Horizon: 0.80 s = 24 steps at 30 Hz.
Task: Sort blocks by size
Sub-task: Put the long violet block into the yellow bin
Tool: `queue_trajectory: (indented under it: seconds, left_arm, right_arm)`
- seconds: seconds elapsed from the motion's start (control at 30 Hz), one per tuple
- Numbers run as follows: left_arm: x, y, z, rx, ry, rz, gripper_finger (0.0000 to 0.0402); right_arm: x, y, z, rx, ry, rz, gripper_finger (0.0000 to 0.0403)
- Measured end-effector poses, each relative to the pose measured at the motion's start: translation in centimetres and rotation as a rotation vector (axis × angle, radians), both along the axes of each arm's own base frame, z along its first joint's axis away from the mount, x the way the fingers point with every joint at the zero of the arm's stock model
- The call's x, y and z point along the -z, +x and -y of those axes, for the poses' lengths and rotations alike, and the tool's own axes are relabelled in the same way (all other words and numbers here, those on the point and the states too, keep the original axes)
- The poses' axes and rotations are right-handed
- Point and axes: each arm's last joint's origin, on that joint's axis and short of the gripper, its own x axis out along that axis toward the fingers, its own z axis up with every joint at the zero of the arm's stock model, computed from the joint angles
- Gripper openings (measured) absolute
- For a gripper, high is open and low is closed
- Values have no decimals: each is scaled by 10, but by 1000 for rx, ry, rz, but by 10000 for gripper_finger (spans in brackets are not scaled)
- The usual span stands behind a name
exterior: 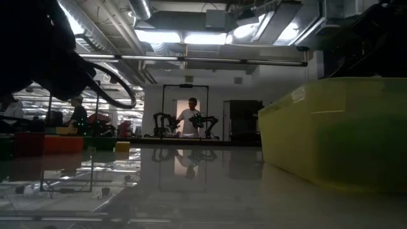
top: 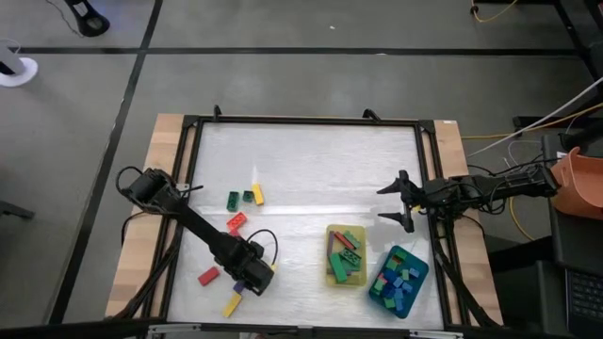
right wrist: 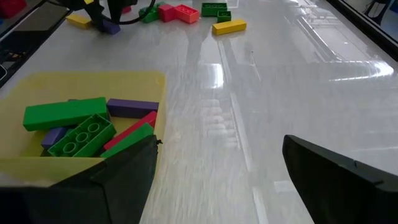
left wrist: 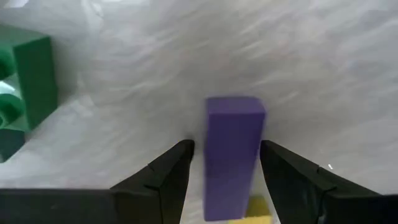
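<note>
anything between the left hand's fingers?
Yes: a purple block stands between the left hand's open fingers, gaps on both sides, in the left wrist view.

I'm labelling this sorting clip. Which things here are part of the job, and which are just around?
Part of the job:
purple block between the open left gripper fingers
loose blocks
yellow tray, teal tray

Just around:
cables
person in the room behind
</note>
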Motion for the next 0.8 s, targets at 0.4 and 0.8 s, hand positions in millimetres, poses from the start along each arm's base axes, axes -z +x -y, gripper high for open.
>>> queue_trajectory:
  seconds: [0.4,0.8]
  left_arm:
    - [-2,19,-16,-20,11,98,82]
    - [-55,84,-62,118,14,809,91]
  right_arm:
    - [0,0,0,0,0,-1,344]
    - [0,0,0,-1,0,-1,344]
